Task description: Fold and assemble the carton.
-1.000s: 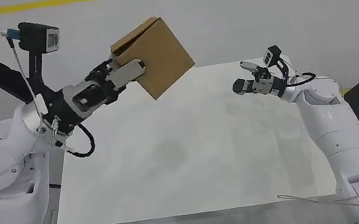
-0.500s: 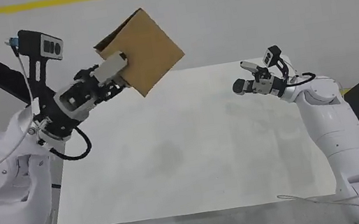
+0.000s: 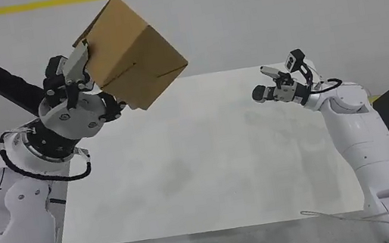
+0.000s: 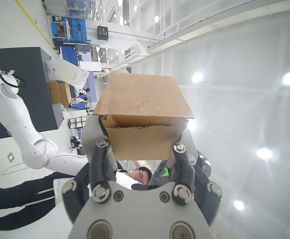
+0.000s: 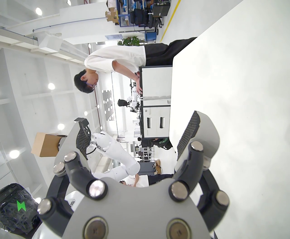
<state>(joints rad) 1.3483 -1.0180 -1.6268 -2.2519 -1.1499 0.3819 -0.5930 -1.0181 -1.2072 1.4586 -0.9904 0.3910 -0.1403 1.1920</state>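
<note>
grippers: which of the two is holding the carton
The left gripper: shut on the carton, held in the air near the far corner of the table. The right gripper is open and empty.

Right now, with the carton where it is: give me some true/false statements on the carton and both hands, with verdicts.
1. The left hand is shut on the carton. True.
2. The carton rests flat on the table. False: it is held up in the air, tilted, off the tabletop.
3. The right hand is open and holds nothing. True.
4. Both hands grip the carton. False: only the left hand does; the right hand is well apart from it, at the table's opposite side.
</note>
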